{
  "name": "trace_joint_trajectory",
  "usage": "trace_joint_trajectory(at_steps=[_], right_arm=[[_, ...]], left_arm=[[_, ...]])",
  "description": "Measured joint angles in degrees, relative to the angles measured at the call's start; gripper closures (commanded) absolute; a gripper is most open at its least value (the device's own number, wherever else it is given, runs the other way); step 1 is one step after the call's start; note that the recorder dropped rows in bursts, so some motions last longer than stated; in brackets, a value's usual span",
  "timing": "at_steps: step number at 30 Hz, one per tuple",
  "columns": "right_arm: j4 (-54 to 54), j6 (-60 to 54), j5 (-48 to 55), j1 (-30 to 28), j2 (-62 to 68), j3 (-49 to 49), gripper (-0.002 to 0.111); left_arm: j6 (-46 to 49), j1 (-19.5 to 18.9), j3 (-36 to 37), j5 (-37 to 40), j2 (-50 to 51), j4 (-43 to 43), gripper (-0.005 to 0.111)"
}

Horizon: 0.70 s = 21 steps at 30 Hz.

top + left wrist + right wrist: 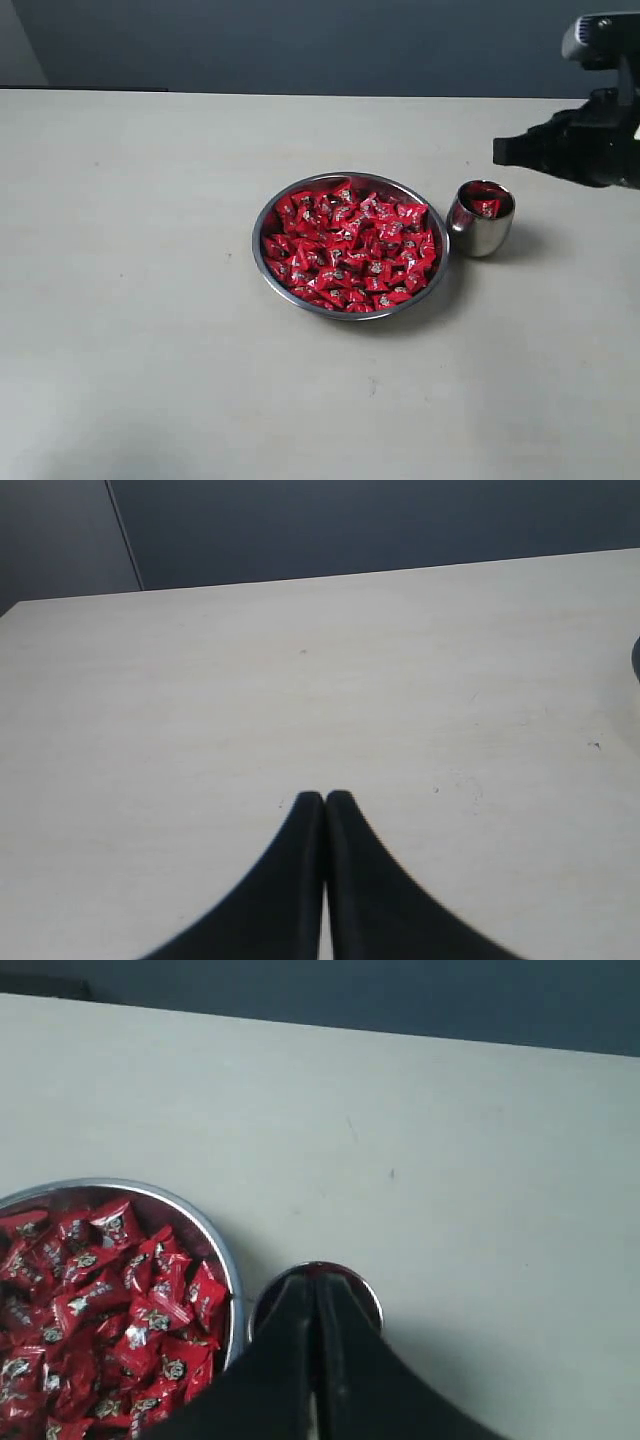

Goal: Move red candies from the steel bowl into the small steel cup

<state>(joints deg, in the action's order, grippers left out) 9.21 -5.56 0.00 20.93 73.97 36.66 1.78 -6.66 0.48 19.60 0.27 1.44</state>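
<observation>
Exterior view: glossy red candies (350, 250) fill steel bowl (257, 240), perhaps two in cup (478, 236); right pincer (315, 1284) closed.

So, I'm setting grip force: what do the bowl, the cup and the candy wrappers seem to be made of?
The steel bowl and the small steel cup look like polished metal: mirror-bright, with reflections. The red candies seem wrapped in glossy foil or plastic film, crinkled and glinting; which one is unclear.

A pale, faintly speckled tabletop (150, 350) spans the scene; a dark grey-blue wall (300, 45) stands behind it.
</observation>
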Motion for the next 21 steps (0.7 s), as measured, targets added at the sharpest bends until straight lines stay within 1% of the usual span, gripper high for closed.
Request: trace_joint_trajectory(at_steps=[5, 8, 12, 21], right_arm=[[-0.8, 0.0, -9.9, 0.0, -5.8, -9.8, 0.109], [-2.0, 0.0, -13.8, 0.0, -7.8, -13.0, 0.109], [-2.6, 0.0, -16.9, 0.0, -8.9, -14.8, 0.109], [-2.7, 0.5, -17.9, 0.0, -8.9, -15.1, 0.109]], left_arm=[[0.0, 0.0, 0.0, 0.0, 0.0, 0.0, 0.106], [0.0, 0.0, 0.0, 0.0, 0.0, 0.0, 0.106], [0.0, 0.0, 0.0, 0.0, 0.0, 0.0, 0.106], [0.0, 0.0, 0.0, 0.0, 0.0, 0.0, 0.106]])
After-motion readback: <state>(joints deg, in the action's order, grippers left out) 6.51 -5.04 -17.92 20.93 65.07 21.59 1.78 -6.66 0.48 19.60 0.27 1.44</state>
